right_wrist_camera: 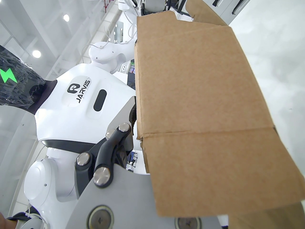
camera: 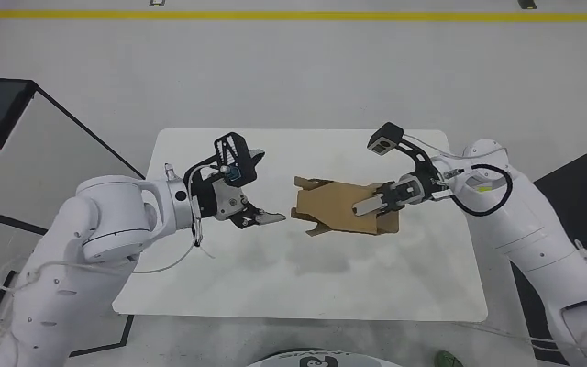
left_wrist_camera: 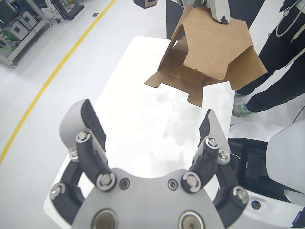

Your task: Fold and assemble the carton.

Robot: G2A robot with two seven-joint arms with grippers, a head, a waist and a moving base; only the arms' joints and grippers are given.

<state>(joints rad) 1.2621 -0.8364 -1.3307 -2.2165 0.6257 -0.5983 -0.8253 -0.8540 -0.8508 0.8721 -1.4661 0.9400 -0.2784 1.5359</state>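
Note:
A brown cardboard carton (camera: 344, 209), partly folded with its flaps loose, hangs just above the middle of the white table (camera: 303, 284). My right gripper (camera: 367, 205) is shut on the carton's right-hand panel; in the left wrist view one of its fingers (left_wrist_camera: 220, 5) presses on the top panel of the carton (left_wrist_camera: 209, 53). In the right wrist view the carton (right_wrist_camera: 200, 101) covers most of the gripper. My left gripper (camera: 261, 188) stands open to the left of the carton, a short gap from its loose flaps, with nothing between its fingers (left_wrist_camera: 94, 120).
The table's front edge lies toward the robot, with bare surface in front of the carton. A black frame (camera: 55, 119) stands off the table's left side. A person's legs and shoes (left_wrist_camera: 243, 109) are beside the table's front right corner.

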